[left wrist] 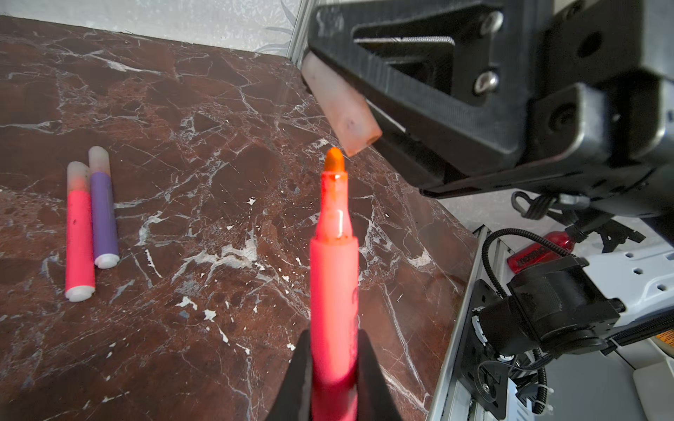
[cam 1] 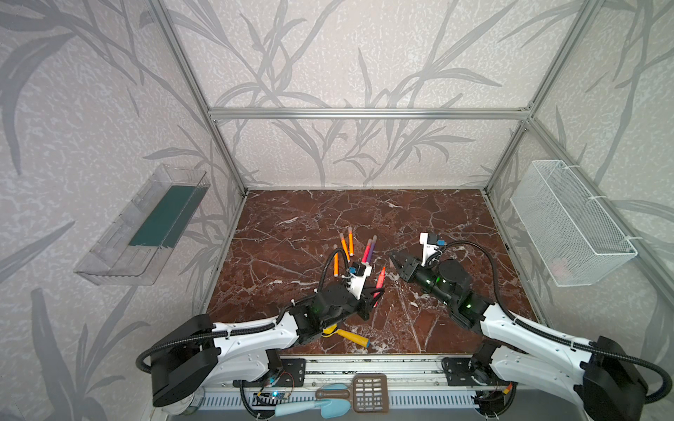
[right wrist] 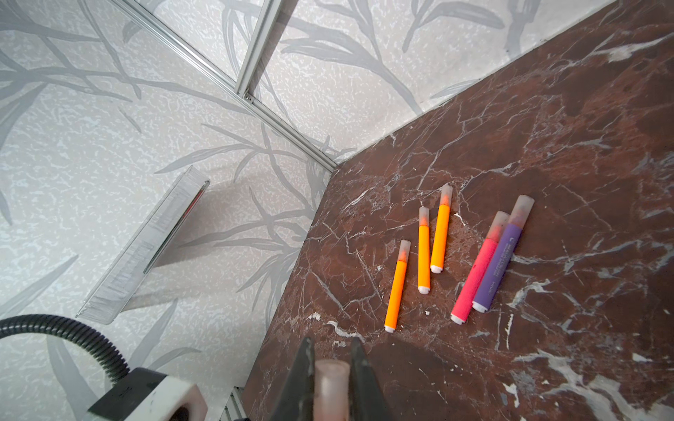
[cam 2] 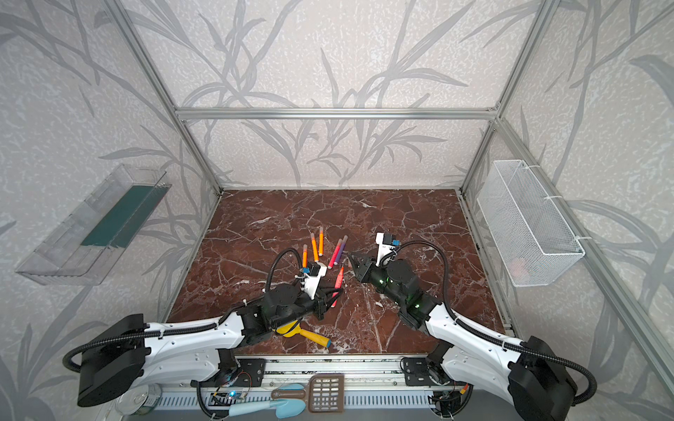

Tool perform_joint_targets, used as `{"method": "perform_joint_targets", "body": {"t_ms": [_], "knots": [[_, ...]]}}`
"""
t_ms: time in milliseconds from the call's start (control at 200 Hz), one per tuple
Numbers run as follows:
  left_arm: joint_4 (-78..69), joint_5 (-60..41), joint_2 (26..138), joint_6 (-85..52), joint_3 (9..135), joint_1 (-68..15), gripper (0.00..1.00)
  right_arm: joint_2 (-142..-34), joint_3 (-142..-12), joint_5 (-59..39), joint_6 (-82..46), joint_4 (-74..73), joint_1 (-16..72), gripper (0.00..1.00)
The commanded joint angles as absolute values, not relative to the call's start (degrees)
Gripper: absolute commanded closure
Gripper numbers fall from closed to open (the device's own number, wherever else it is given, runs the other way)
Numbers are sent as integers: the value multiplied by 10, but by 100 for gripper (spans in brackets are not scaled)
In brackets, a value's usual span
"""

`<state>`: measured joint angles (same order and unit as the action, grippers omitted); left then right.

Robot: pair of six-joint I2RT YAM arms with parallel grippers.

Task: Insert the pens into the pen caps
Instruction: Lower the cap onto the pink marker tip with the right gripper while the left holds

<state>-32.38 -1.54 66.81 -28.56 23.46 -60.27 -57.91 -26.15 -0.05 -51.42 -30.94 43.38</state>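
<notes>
My left gripper (left wrist: 333, 335) is shut on a pink-red pen (left wrist: 333, 291), whose bare orange tip (left wrist: 334, 160) points up towards the right gripper. My right gripper (right wrist: 330, 346) is shut on a pale pen cap (right wrist: 332, 382). In the left wrist view the cap (left wrist: 341, 109) has its open end just beside the tip, and the tip is outside it. In both top views the held pen (cam 1: 380, 277) (cam 2: 339, 277) sits between the two grippers. On the table behind lie three orange pens (right wrist: 423, 251), a pink pen (right wrist: 477, 269) and a purple pen (right wrist: 503, 255), all with caps on.
A yellow toy shovel (cam 1: 350, 337) lies under my left arm near the front edge. A clear tray (cam 1: 146, 229) hangs on the left wall and a white mesh basket (cam 1: 569, 222) on the right wall. A brown sieve (cam 1: 368, 392) sits on the front rail.
</notes>
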Motion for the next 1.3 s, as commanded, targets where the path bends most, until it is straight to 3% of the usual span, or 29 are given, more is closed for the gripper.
{"method": "perform_joint_targets", "body": {"t_ms": [0,1294], "knots": [[-356,-19,680,-294,244,-605,100,-581,-266,15,-514,-340,439,100],[-352,12,675,-321,244,-587,100,-622,-271,54,-504,-353,496,100]]}}
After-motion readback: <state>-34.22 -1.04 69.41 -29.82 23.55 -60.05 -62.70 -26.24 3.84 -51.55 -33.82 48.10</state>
